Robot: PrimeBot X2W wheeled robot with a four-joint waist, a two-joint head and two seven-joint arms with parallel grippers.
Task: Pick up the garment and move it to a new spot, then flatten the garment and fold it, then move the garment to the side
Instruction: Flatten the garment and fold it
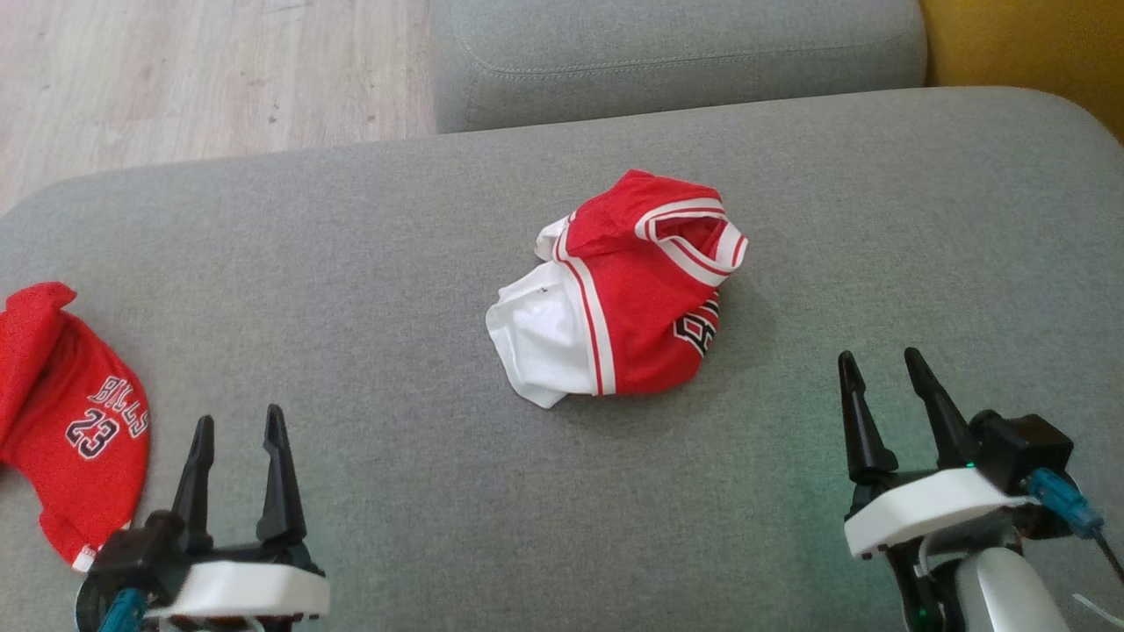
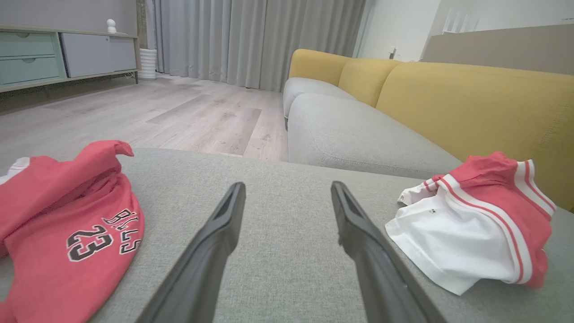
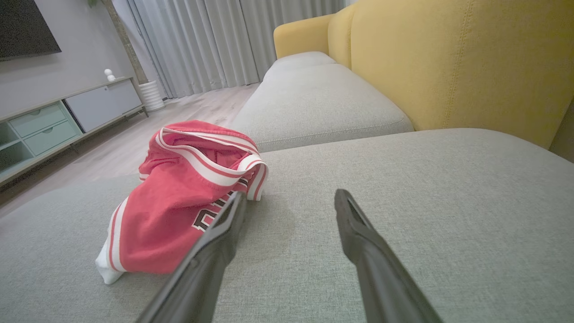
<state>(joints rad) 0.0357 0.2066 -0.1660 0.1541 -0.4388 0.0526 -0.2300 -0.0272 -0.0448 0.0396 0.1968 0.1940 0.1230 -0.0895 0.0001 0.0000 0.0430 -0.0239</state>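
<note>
- The left gripper (image 1: 240,417) has its two dark fingers spread wide with nothing between them. It hovers low over the near left of a grey cushion (image 1: 369,246).
- The right gripper (image 1: 879,355) is spread just as wide and holds nothing, at the near right of the same cushion.
- The crumpled garment (image 1: 615,298), red with white panels and red-and-white striped trim, lies bunched in the middle of the cushion. It is ahead of both grippers and between them, touching neither and somewhat closer to the right one.
- In the left wrist view it lies to the right of the fingers. In the right wrist view it lies to their left.
- A red jersey (image 1: 70,412) printed "BULLS 23" lies rumpled at the cushion's left edge, just beside the left gripper and well apart from the crumpled garment.
- Beyond the cushion are a second grey seat (image 1: 676,61), a yellow backrest (image 3: 448,58), a pale wooden floor (image 1: 176,79) and grey curtains (image 2: 251,40).
- A low cabinet (image 2: 67,54) stands by the wall with its drawers shut, so their contents are hidden. A small white figure (image 2: 110,25) stands on top of it.
</note>
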